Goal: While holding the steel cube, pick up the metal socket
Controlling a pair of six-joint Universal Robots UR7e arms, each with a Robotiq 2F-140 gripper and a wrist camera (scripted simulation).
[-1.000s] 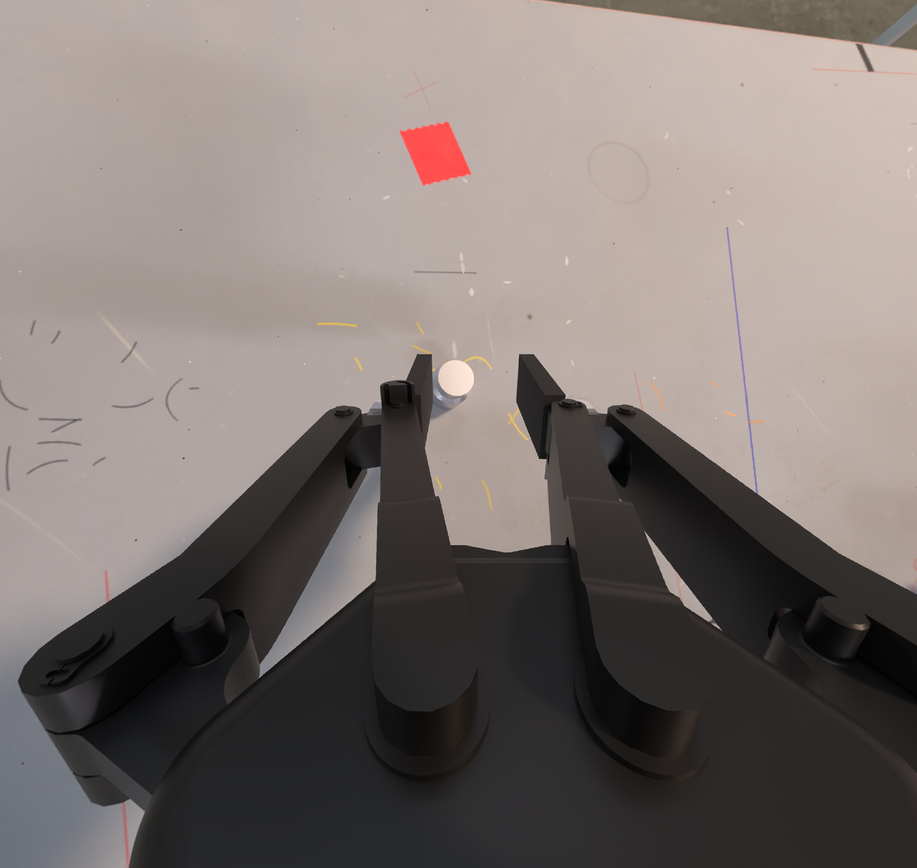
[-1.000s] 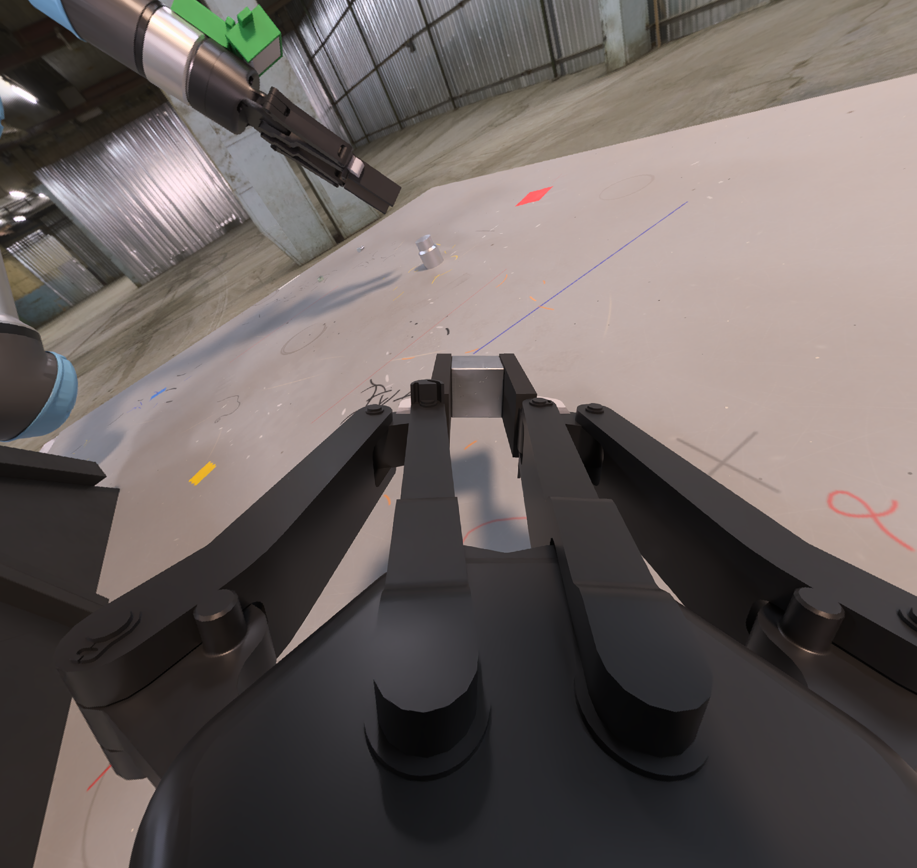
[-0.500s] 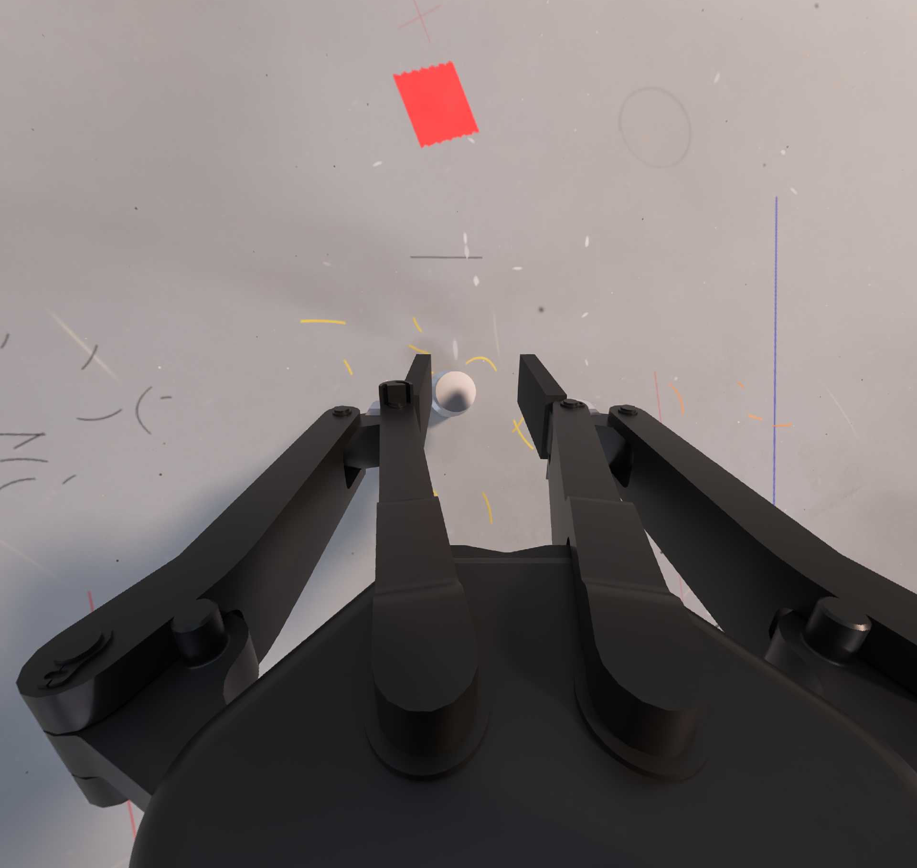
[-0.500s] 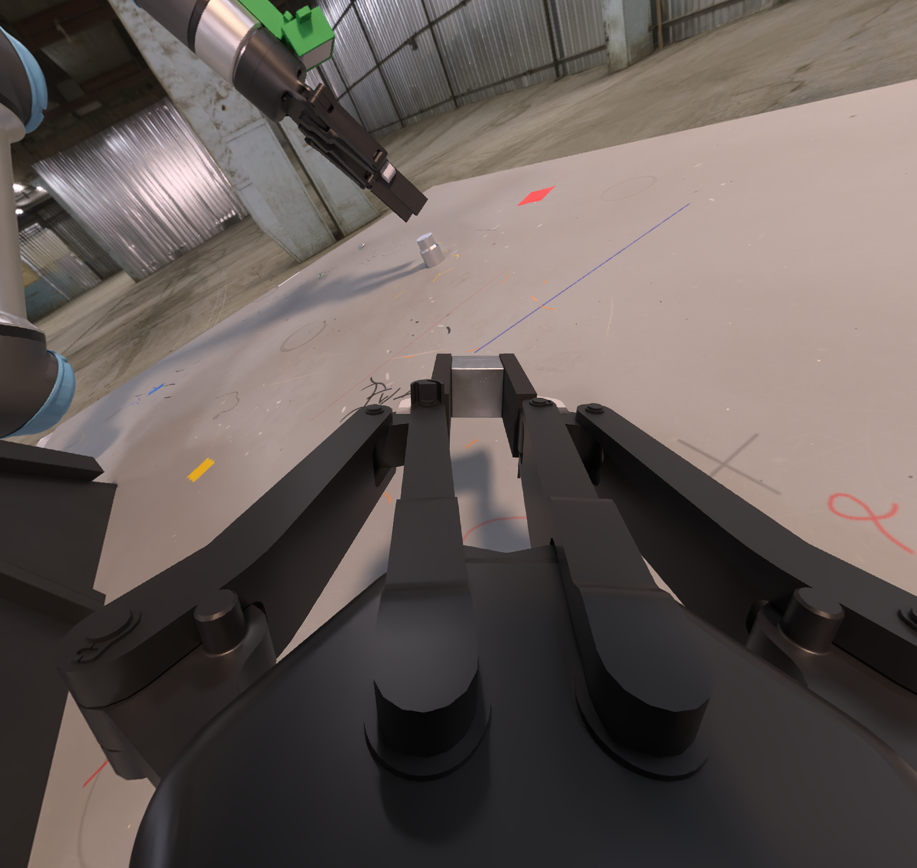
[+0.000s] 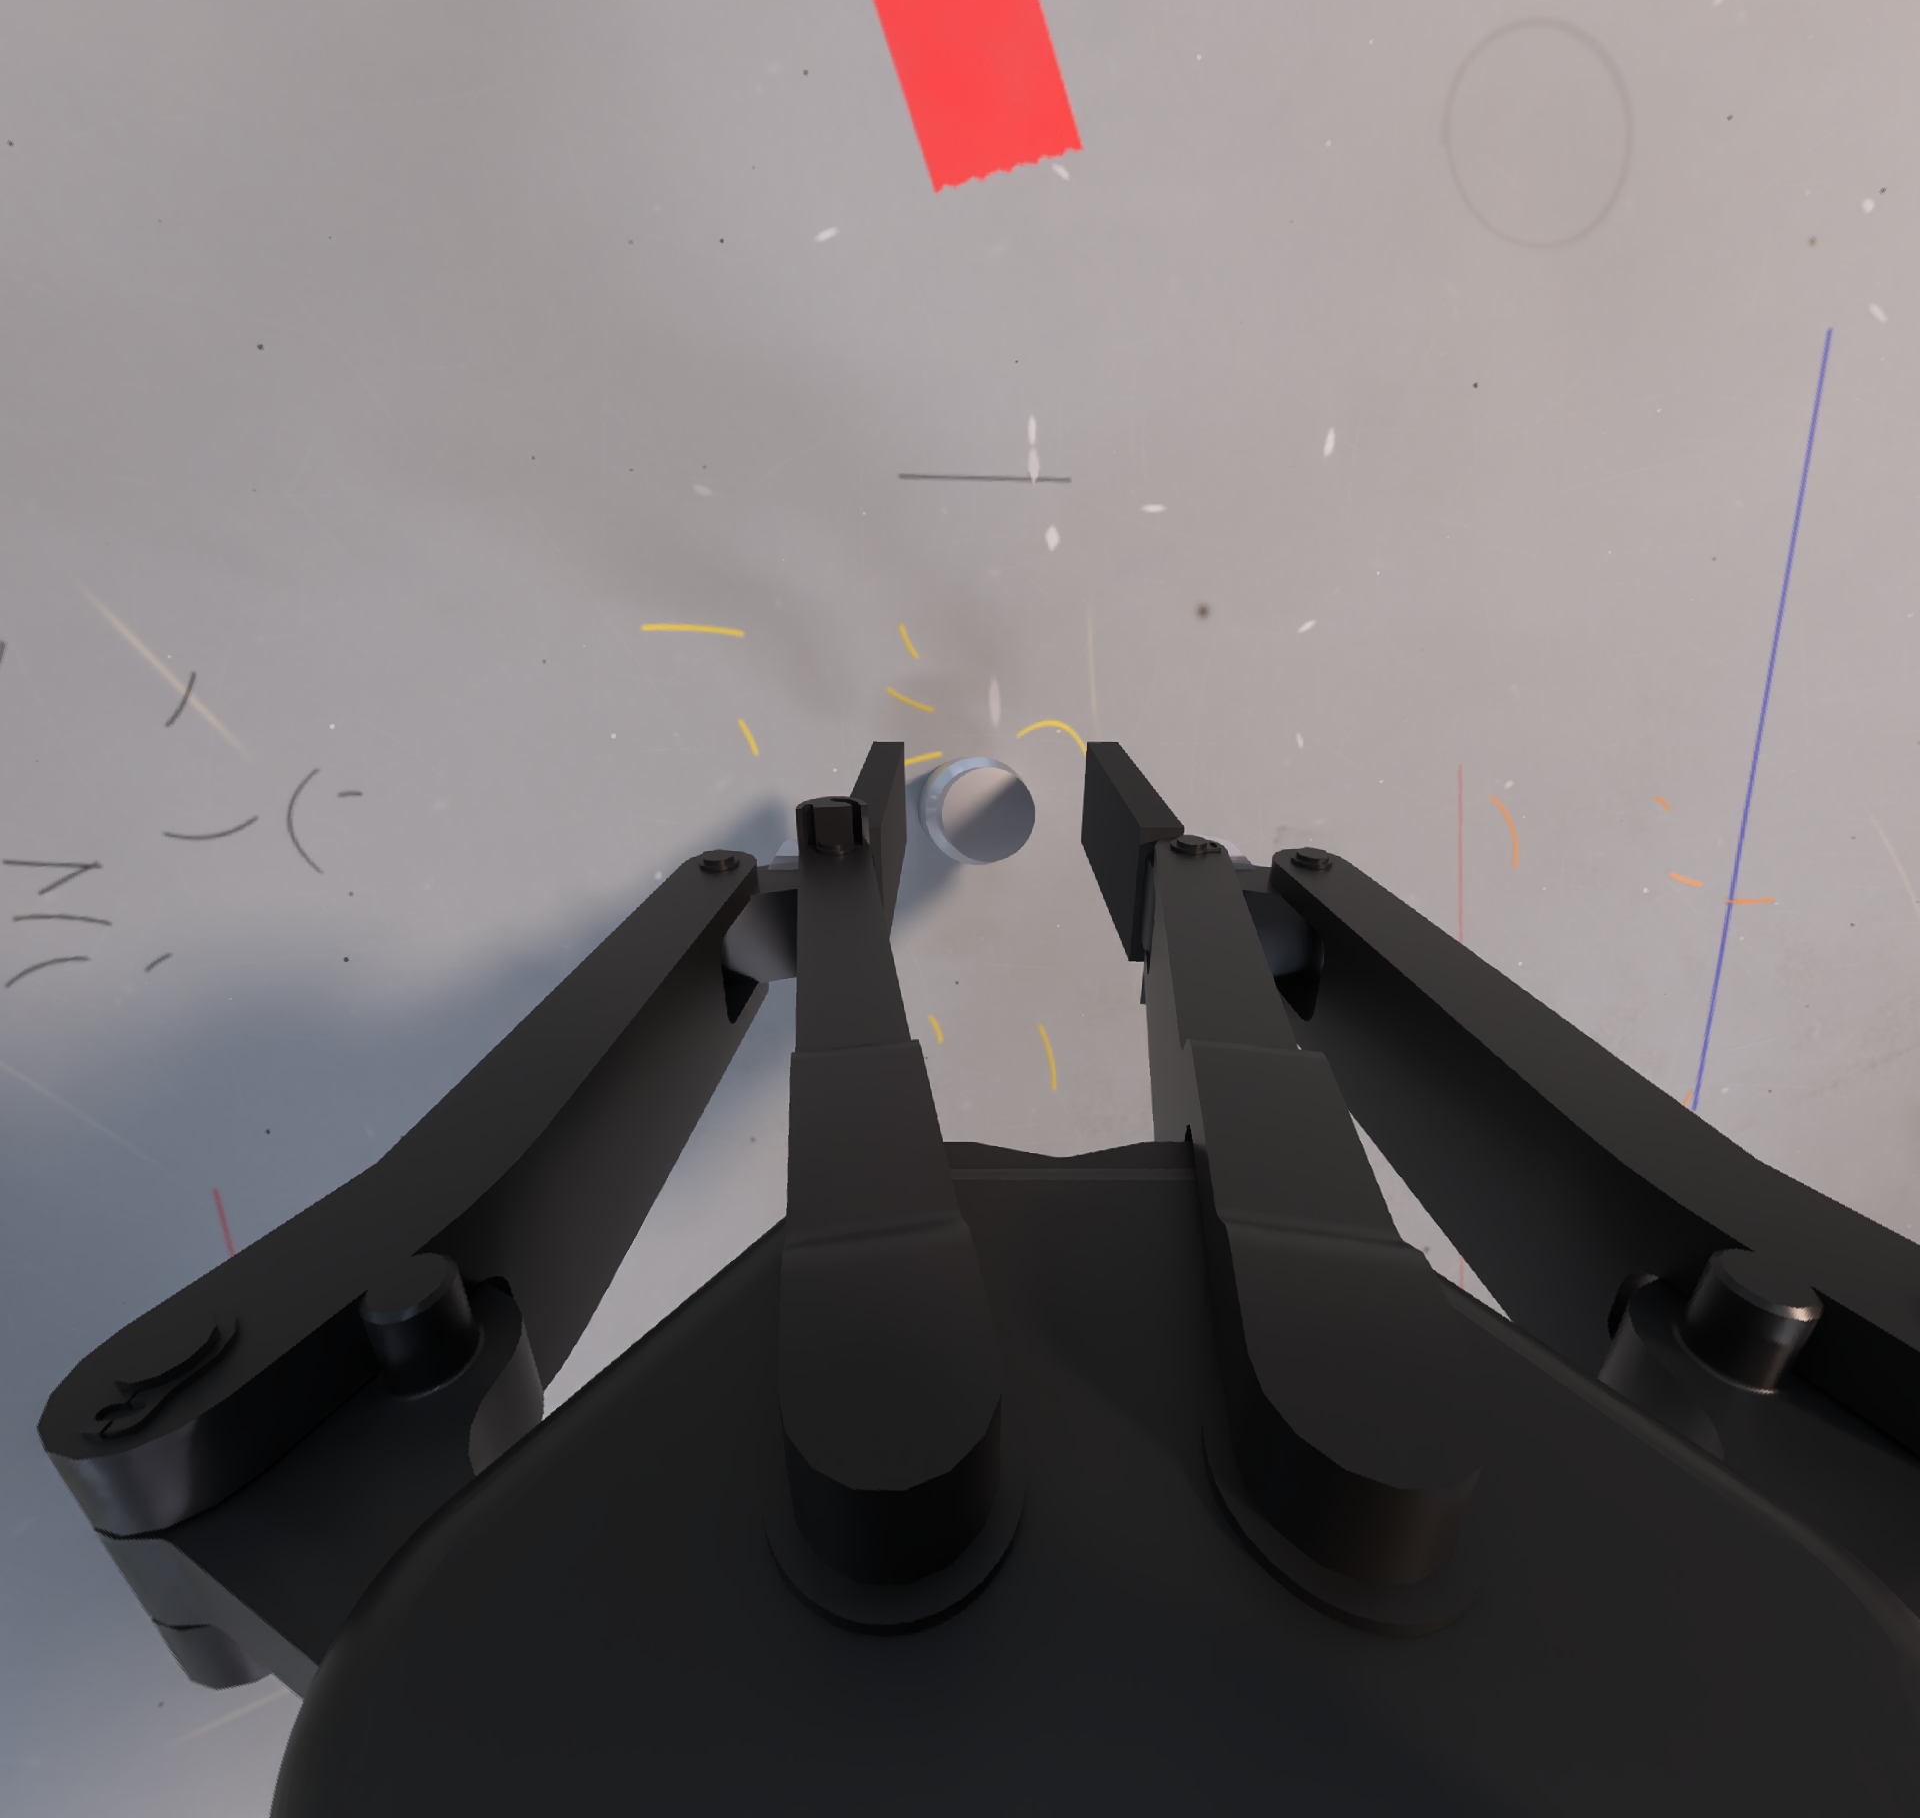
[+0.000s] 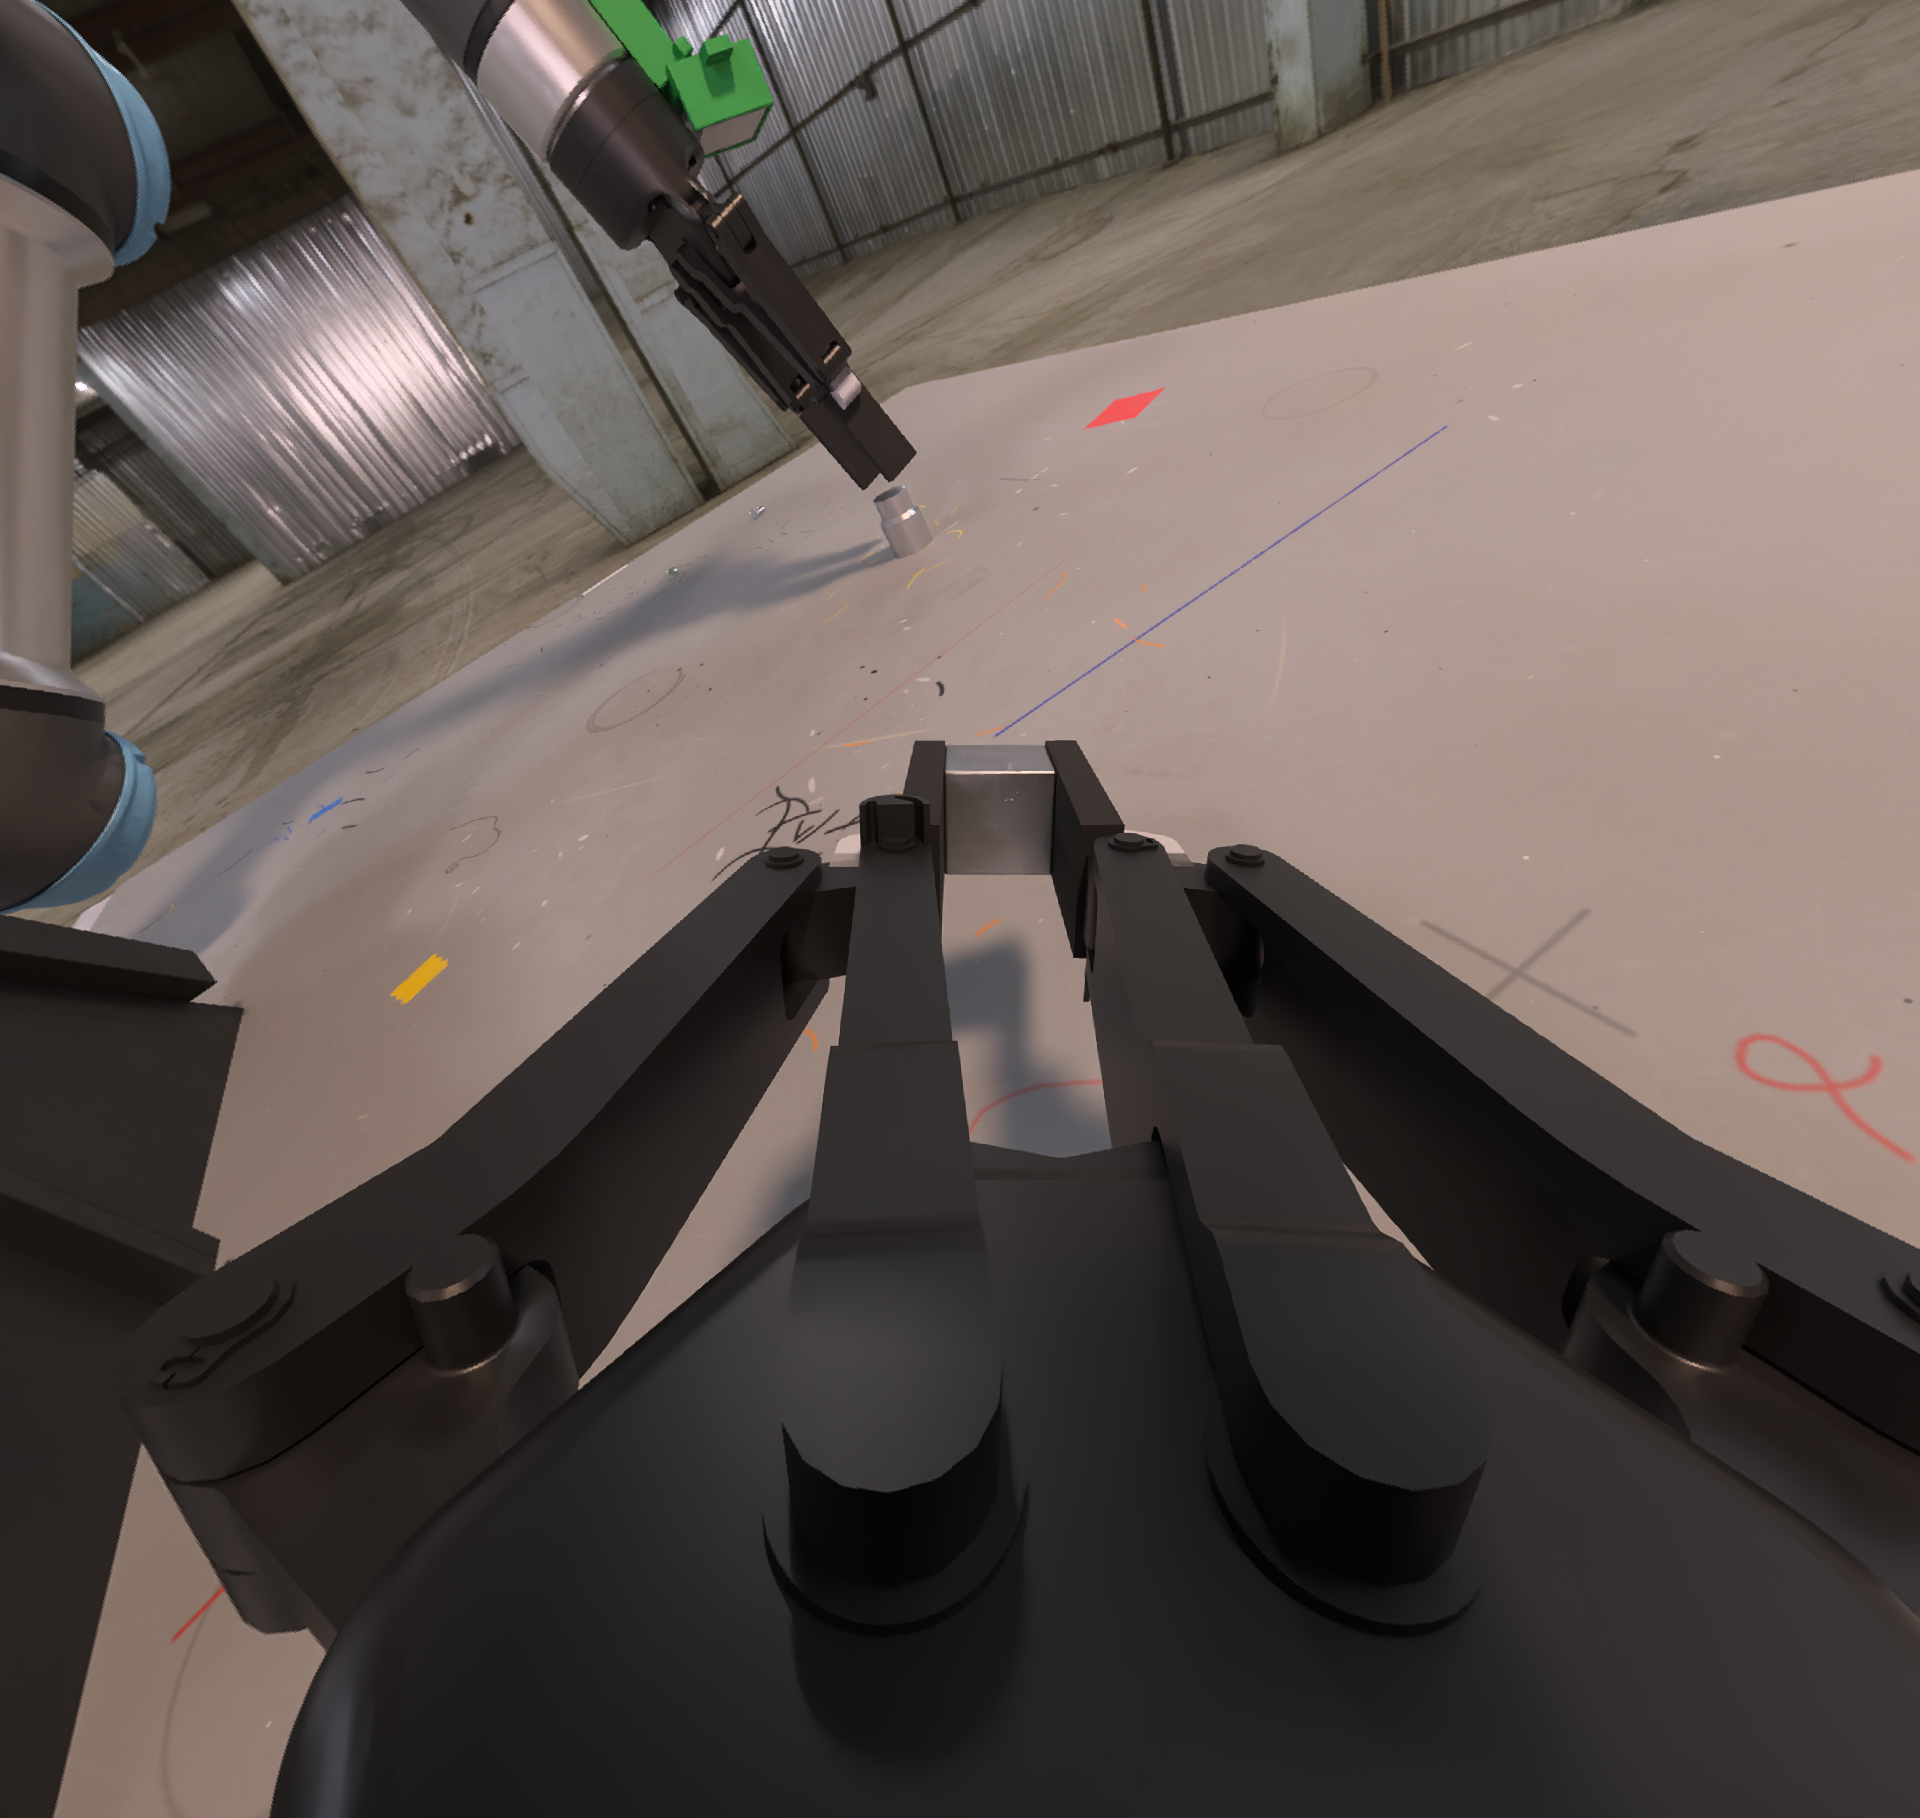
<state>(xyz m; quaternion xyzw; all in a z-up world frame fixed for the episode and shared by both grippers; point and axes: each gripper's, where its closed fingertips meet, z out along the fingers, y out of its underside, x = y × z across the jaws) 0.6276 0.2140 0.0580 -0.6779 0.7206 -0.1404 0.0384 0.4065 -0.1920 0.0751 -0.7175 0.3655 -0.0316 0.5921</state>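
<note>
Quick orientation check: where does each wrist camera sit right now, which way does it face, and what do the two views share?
Left wrist view: on the left gripper, looking steeply down at the table; its open fingers flank the metal socket.
Right wrist view: on the right gripper, low, facing across the table toward the hall wall; its fingers clamp the steel cube.
Shared: the socket, the red patch, the blue line, and the left gripper.
</note>
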